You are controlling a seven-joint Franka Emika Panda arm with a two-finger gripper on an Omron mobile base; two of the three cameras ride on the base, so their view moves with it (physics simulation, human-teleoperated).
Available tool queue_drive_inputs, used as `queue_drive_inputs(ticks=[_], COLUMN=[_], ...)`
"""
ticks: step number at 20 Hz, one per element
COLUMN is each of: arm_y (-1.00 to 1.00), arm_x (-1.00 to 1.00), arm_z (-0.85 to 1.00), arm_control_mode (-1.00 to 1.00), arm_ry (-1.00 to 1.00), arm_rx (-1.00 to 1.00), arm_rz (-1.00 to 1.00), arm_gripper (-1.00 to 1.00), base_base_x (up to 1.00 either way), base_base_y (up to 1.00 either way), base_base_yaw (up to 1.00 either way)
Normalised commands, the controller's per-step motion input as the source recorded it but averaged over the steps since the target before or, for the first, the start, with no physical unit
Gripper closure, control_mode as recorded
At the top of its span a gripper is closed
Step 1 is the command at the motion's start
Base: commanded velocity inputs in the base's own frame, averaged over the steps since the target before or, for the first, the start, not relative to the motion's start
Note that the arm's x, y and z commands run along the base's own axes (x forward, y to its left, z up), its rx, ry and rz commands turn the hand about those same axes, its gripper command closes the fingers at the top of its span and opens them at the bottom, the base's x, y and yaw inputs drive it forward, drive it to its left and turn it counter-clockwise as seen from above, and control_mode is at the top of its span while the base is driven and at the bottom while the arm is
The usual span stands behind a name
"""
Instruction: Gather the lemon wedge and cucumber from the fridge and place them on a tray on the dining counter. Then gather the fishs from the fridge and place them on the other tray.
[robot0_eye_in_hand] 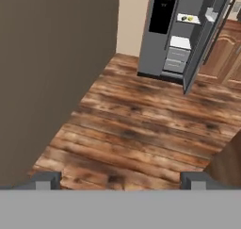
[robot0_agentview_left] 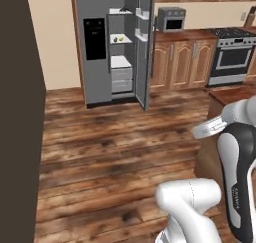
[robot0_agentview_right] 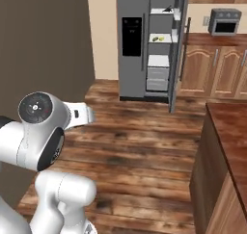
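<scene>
Hand view: fridge [robot0_eye_in_hand: 181, 35] open across the floor, nothing gathered yet.
Gripper [robot0_eye_in_hand: 120, 181] spread wide and empty; small yellow-green items, likely the lemon wedge [robot0_agentview_left: 120, 37] and cucumber [robot0_agentview_left: 114, 39], sit on a fridge shelf; everything remains.

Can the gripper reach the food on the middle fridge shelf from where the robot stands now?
Probably not. The fridge door stands open and nothing blocks the shelf, but bare wooden floor separates it from the open gripper. The base would likely have to drive closer.
</scene>
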Motion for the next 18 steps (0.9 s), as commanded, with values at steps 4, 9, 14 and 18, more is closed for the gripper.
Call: queue_drive_inputs(ticks=[4,9,14,18], arm_y=[0.0,0.0,0.0,0.0], arm_x=[0.0,0.0,0.0,0.0], arm_z=[0.0,0.0,0.0,0.0], arm_control_mode=[1.0,1.0,1.0,1.0], arm_ry=[0.0,0.0,0.0,0.0], arm_rx=[0.0,0.0,0.0,0.0], arm_rz=[0.0,0.0,0.0,0.0], arm_gripper=[-1.0,-1.0,-1.0,-1.0], base_base_x=[1.0,1.0,1.0,1.0], base_base_y=[-0.18,0.0,0.0,0.01], base_base_yaw=[-0.17,-0.12,-0.09,-0.08])
